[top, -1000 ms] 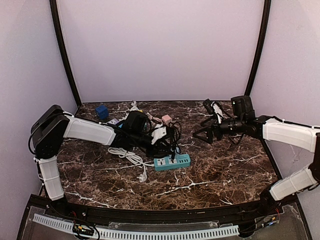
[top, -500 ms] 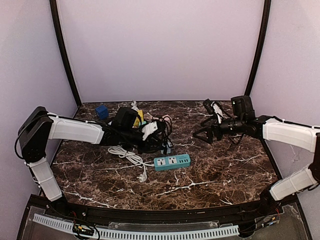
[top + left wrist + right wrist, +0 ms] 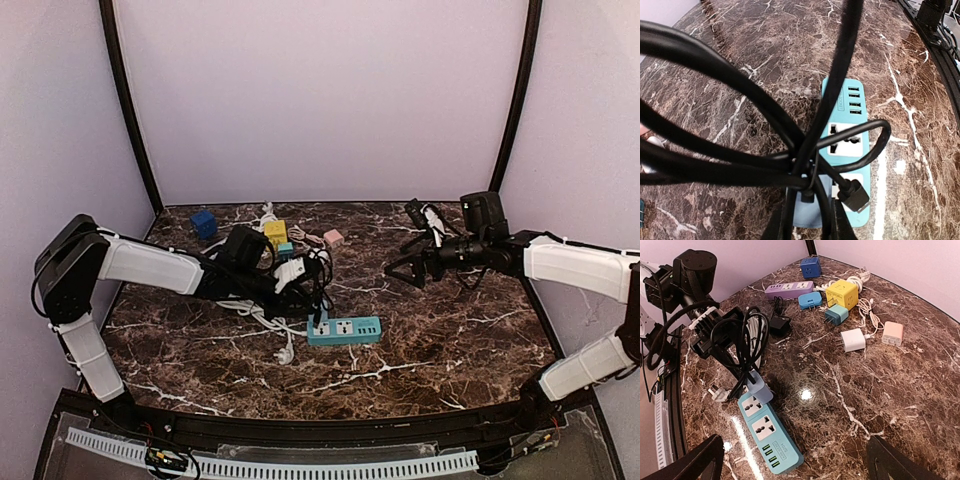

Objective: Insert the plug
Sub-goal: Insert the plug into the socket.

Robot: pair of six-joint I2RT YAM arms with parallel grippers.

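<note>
A teal power strip [image 3: 343, 329] lies mid-table; it also shows in the left wrist view [image 3: 847, 117] and the right wrist view [image 3: 771, 437]. My left gripper [image 3: 310, 300] [image 3: 812, 220] is shut on a light blue plug [image 3: 810, 210] [image 3: 757, 387] that sits at the strip's left end, beside its first socket. A looped black cable [image 3: 740, 100] hangs from the plug and hides much of the left wrist view; its black USB end [image 3: 855, 196] lies over the strip. My right gripper [image 3: 405, 270] [image 3: 792, 450] is open and empty, hovering right of the strip.
At the back lie a blue cube [image 3: 204, 222], a yellow cube adapter [image 3: 842, 292], a purple strip [image 3: 789, 288], a white charger [image 3: 854, 339] and a pink adapter [image 3: 892, 332]. A white cable with plug [image 3: 265, 315] lies left of the teal strip.
My left arm pulled back from the strip, then came down again with the plug and cable onto the strip's left end. The strip shifted slightly. The right arm has not moved.
</note>
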